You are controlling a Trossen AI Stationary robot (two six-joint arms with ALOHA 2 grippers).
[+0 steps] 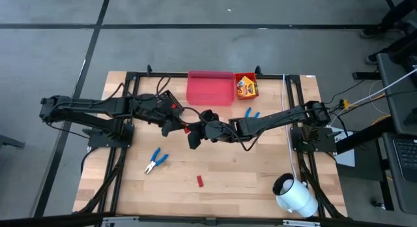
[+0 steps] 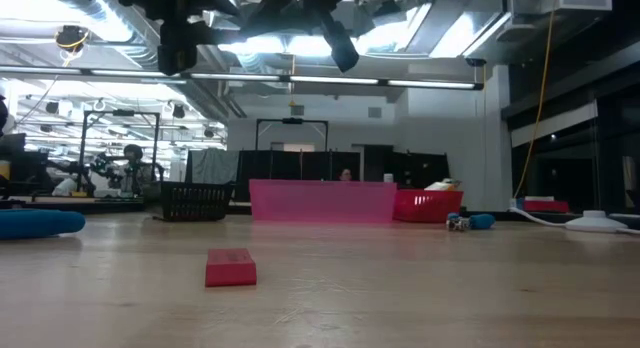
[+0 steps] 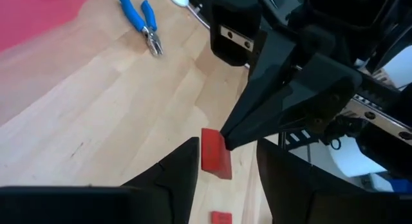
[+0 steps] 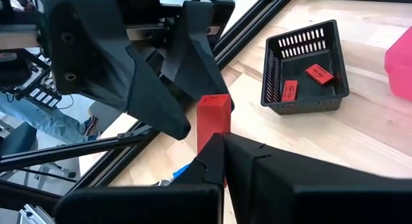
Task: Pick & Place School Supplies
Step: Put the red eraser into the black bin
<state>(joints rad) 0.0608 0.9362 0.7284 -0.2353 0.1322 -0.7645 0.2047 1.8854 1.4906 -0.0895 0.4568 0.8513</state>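
Note:
My right gripper (image 4: pixel 224 147) is above the table's middle, shut on a small red rectangular piece (image 4: pixel 213 118). My left gripper (image 3: pixel 225 166) faces it from the left, open, with one finger on either side of that piece (image 3: pixel 215 153). In the high view the two grippers meet at the piece (image 1: pixel 187 129). Another red piece (image 1: pixel 200 181) lies flat on the near table. Two more (image 4: pixel 320 73) lie in the black bin (image 4: pixel 277 69). One pair of blue pliers (image 1: pixel 155 160) lies near left, the other (image 1: pixel 251 113) lies under the right arm. Crayon boxes (image 1: pixel 247 89) sit in the orange bin. My right gripper pinches the red piece between its two fingers by one end (image 4: pixel 215 139), coming from the table's right. The rest of the piece sticks out past the fingertips toward the left gripper. It is lifted clear of the table.
The pink bin (image 1: pixel 210 88) and the orange bin (image 1: pixel 254 79) stand at the far edge. The black bin sits under the left arm. A large white cylinder (image 1: pixel 294 195) lies at the near right corner. A red piece lies between the near pliers and the cylinder.

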